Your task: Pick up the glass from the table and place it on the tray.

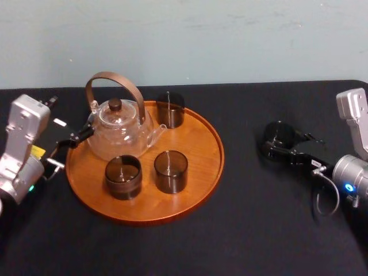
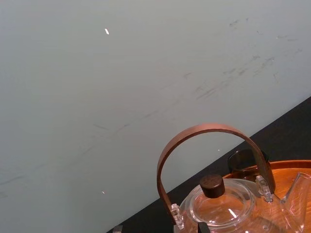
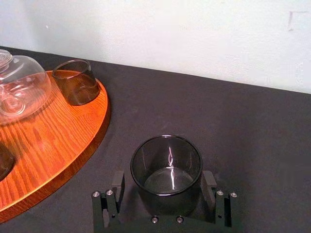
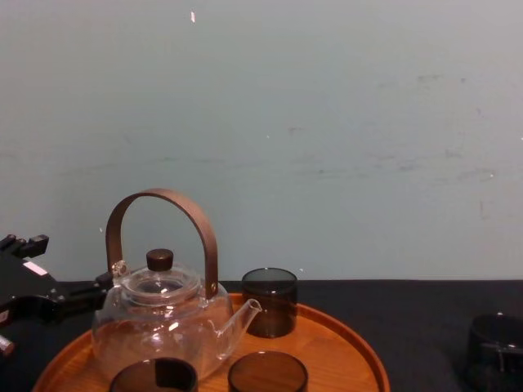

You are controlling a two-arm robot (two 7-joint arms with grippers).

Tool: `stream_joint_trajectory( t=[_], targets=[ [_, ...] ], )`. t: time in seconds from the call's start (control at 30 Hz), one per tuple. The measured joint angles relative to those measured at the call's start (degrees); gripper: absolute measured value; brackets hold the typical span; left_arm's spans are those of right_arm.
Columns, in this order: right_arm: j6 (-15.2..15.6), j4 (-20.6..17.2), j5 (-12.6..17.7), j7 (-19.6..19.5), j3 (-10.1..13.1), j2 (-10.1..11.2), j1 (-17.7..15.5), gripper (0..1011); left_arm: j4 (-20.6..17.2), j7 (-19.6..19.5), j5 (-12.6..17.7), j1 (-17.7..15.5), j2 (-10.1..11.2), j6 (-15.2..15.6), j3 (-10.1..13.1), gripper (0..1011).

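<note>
On the black desk (image 1: 259, 230), well to the right of the tray (image 1: 198, 144), the right gripper (image 3: 164, 183) sits low and open, one finger on each side of the glass (image 3: 167, 165). The glass stands upright on the desk, and the fingers look close to its wall but not yet clamped. The grasp is the step in hand. Next comes closing on the glass, lifting it over the low rim and carrying it left to the tray's bare right side.

The tray holds two front glasses (image 1: 122, 176) (image 1: 171, 171), then a clear teapot (image 1: 118, 129), then a rear glass (image 1: 170, 109). All look empty.

The left gripper (image 1: 75, 138) idles at the tray's left edge. It is open.
</note>
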Motion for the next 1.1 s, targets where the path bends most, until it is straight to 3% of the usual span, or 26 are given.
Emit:
stream_joint_trajectory(
  t=[1.1],
  targets=[
    [-0.4,5.8,-2.1,1.6,-1.7,-1.9,4.9,1002,0.0,0.0,0.0,0.0,0.0,0.0,0.0,1001]
  ],
)
